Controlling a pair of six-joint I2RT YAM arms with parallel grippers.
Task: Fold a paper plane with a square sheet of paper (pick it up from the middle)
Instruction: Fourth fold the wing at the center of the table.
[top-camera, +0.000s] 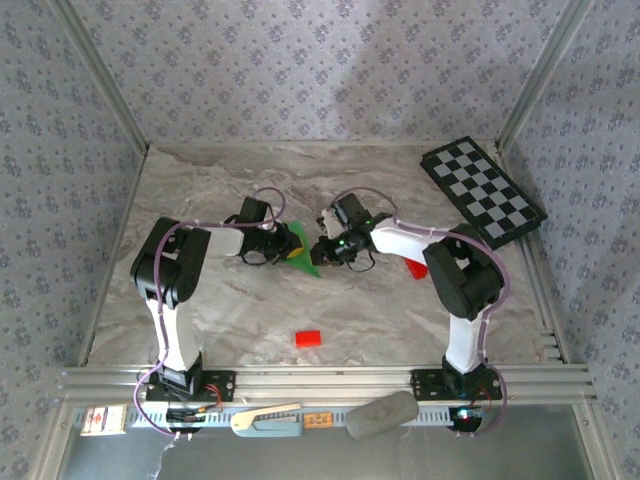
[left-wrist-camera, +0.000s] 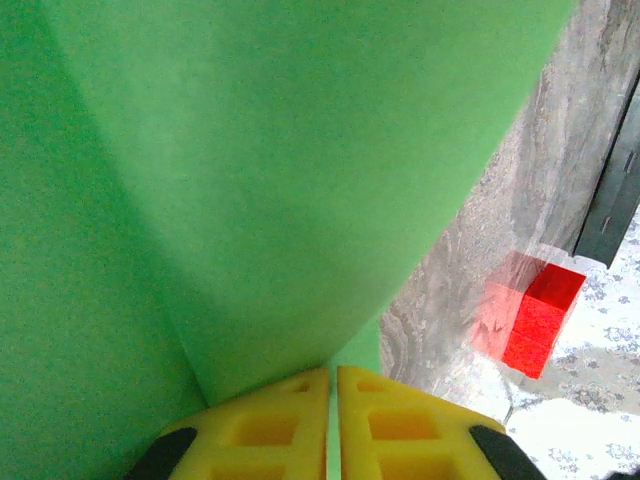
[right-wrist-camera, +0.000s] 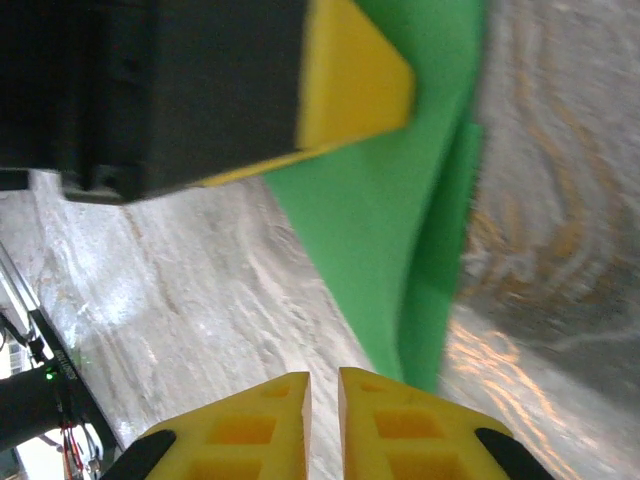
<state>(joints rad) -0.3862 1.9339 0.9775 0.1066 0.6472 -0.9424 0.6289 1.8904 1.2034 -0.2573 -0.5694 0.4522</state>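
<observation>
The bright green sheet of paper (top-camera: 301, 251) is folded into a narrow pointed shape and sits between the two grippers at the table's centre. My left gripper (top-camera: 277, 243) is shut on it. In the left wrist view a thin green edge runs between the yellow fingers (left-wrist-camera: 290, 415), and the paper (left-wrist-camera: 250, 170) spreads out beyond them. My right gripper (top-camera: 326, 249) is just right of the paper's point. In its wrist view the fingers (right-wrist-camera: 400, 420) are shut with only a slit between them and nothing in it. The folded paper (right-wrist-camera: 390, 220) ends beside the right fingertip.
A small red block (top-camera: 308, 338) lies near the front centre. A red wedge piece (top-camera: 417, 268) sits beside the right arm, and a red piece (left-wrist-camera: 530, 315) lies off to the right in the left wrist view. A checkerboard (top-camera: 483, 190) leans at the back right corner.
</observation>
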